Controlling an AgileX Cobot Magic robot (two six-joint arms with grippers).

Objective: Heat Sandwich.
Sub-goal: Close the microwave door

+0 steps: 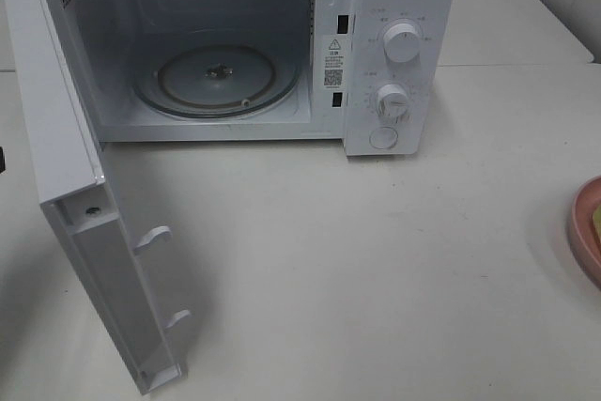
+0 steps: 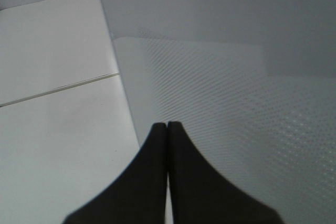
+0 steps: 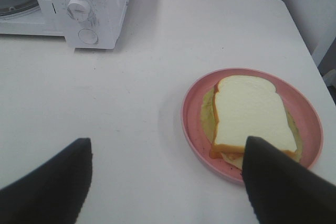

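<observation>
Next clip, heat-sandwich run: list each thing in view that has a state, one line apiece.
microwave door: swung fully open
turntable: bare, nothing on it
sandwich: lying flat on the pink plate, not gripped
pink plate: on the table, outside the microwave
left gripper: shut, holding nothing, beside the door
right gripper: open, above the table near the plate
</observation>
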